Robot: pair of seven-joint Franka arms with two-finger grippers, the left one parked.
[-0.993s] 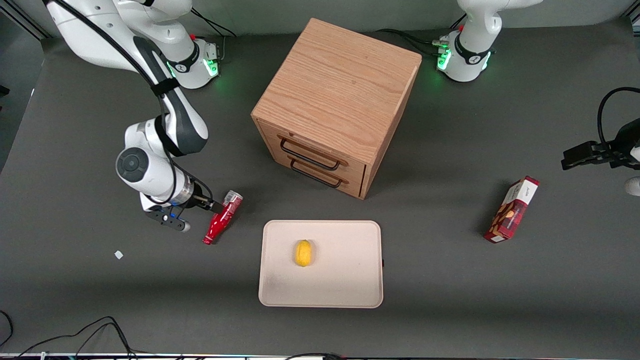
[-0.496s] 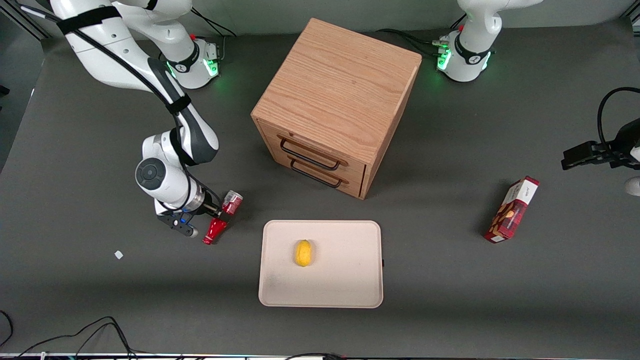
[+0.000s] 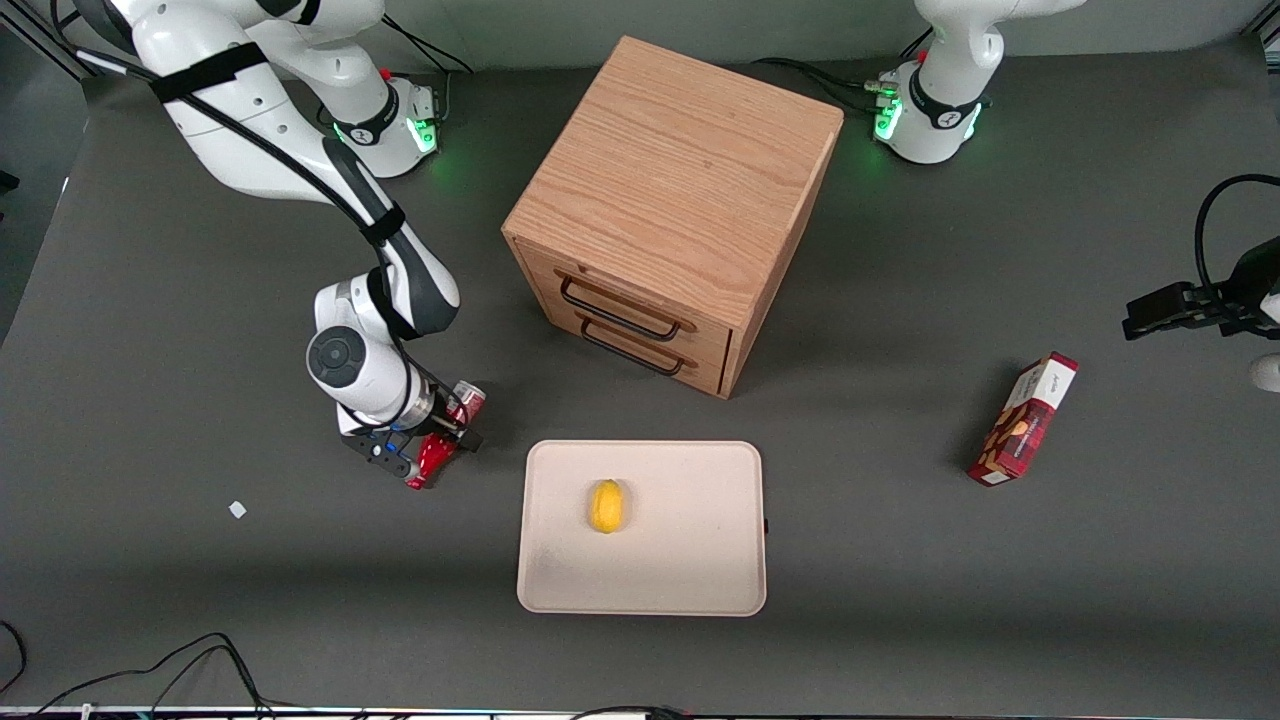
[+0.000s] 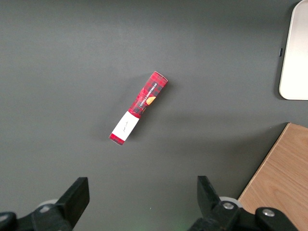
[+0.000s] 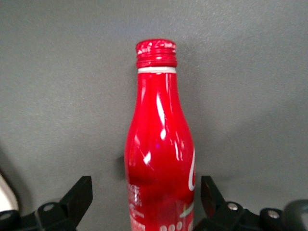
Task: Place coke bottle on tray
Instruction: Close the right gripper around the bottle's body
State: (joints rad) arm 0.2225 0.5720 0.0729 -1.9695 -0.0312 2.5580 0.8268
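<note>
Tray (image 3: 700,560): flat cream rectangle on the dark worktop (image 3: 900,600), lying nearer the front camera than the wooden cabinet (image 3: 672,200).
Tray contents: one small yellow fruit (image 3: 606,505), a lemon by the look of it, though too small to be certain; it sits inside the rim, toward the working arm's end of the tray.
Cabinet: two drawers with dark wire handles, both appearing shut; nothing seen on its top.
Coke bottle (image 3: 445,438): lying on its side on the worktop just beside the tray, at the tray's working-arm end, not touching it; silver base end points toward the cabinet, red cap points toward the front camera. In the right wrist view the coke bottle (image 5: 160,159) is seen lengthwise, cap at the top of the picture.
Pincer (image 3: 437,440): low over the bottle's middle, fingers spread, one on each flank of the body; in the right wrist view the pincer (image 5: 147,202) has a dark finger (image 5: 77,197) standing off the red surface with a gap on either flank.
Arm pose: right arm reaches down from its base, wrist bent so the pincer points steeply at the worktop, beside the tray.
Snack box (image 3: 1023,418): red, on the worktop well apart from the tray, toward the parked arm's end.
</note>
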